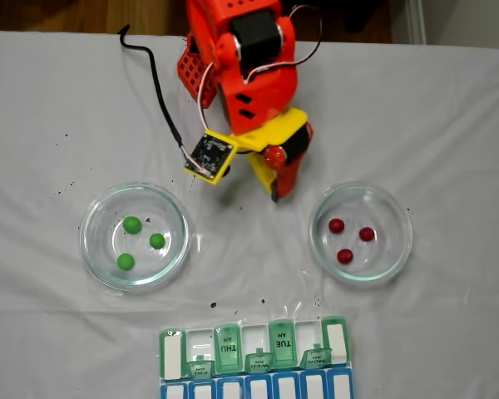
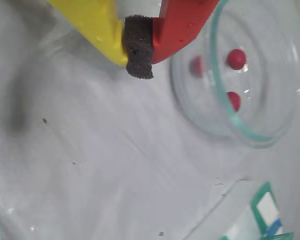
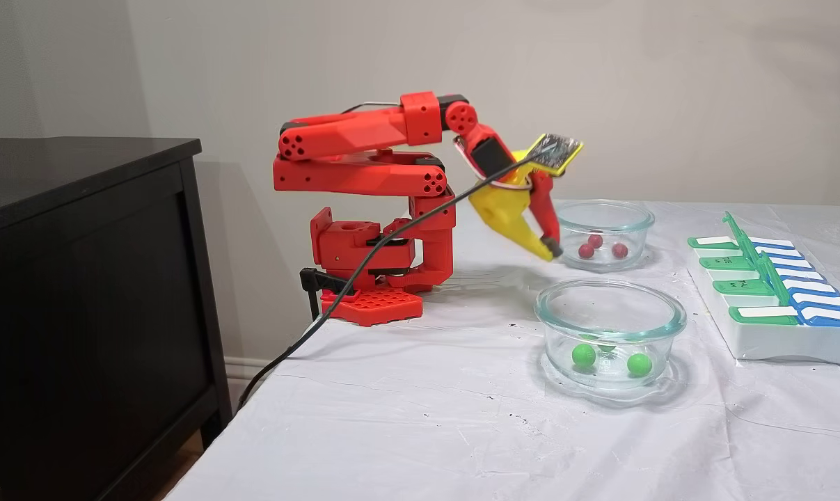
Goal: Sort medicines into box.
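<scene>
gripper above cloth between dishes, fingers pressed together on own foam pad, holding nothing. red pills in dish at 3 o'clock, green pills at 9, box at 6. risk: fingers closed, tip may clip glass rim, skid dish; round pills could roll away.

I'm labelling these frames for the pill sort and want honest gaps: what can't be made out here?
- Rectangular green-and-blue-lidded pill organizer: its blue row is cut by the bottom edge of a fixed view, and only a corner shows in the wrist view.
- Dark red round pills: one is smeared by the glass wall in the wrist view.
- Hand: shut on its foam pad; nothing visible between.
</scene>
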Controlling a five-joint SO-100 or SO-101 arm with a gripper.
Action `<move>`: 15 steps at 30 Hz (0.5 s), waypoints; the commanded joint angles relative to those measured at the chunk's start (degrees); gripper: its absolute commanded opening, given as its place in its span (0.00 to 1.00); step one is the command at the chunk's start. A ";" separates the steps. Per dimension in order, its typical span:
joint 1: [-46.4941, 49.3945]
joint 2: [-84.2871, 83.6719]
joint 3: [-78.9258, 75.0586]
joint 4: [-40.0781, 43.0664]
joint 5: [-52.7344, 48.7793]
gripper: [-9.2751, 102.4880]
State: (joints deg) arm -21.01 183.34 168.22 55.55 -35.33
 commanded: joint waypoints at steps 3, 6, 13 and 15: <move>-5.89 0.70 -14.06 0.18 1.58 0.08; -8.09 0.88 -16.35 -2.11 2.37 0.08; -12.30 -5.10 -21.45 -4.04 0.53 0.08; -14.33 -8.26 -23.55 -5.10 -1.14 0.08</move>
State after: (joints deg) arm -32.70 179.56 152.75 53.17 -34.19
